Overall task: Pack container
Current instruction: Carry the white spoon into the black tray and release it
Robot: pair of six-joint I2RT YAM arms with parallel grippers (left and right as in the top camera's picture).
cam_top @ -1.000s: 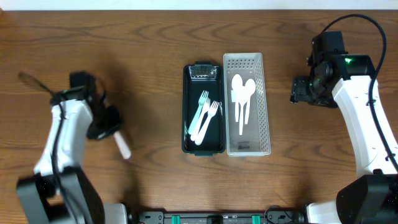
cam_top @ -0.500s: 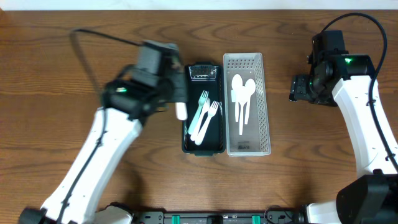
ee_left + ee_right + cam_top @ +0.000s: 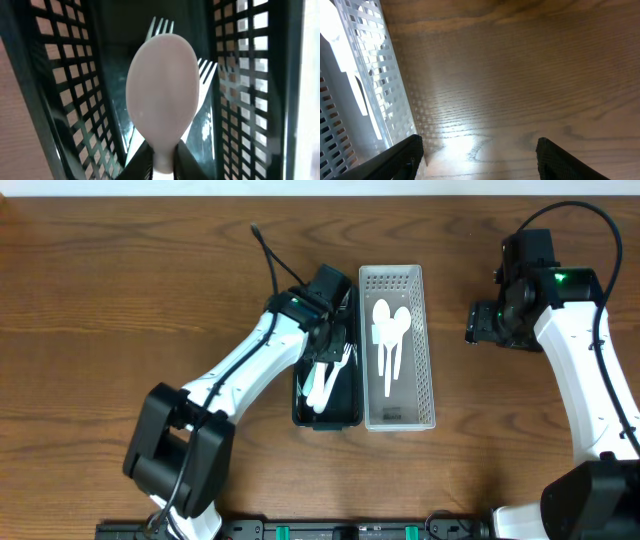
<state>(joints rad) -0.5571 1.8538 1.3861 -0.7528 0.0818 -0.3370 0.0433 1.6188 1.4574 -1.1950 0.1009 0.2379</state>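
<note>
I see the bench [image 3: 120, 300] carrying a white basket [image 3: 428, 380] just beside my right gripper [image 3: 480, 162], which hangs spread wide. The dark basket [image 3: 327, 420] lies under my left gripper [image 3: 162, 167], which is pinching a white spoon [image 3: 162, 100] over the forks [image 3: 206, 70].

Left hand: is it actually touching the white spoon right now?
Touching. The left wrist view shows the left hand closed on the neck of the white spoon, pinching it from both sides with no gap.

Beneath me lies a glossy brown wood-grain tabletop [image 3: 120, 300], a pale strip [image 3: 300, 186] along its far edge.
</note>
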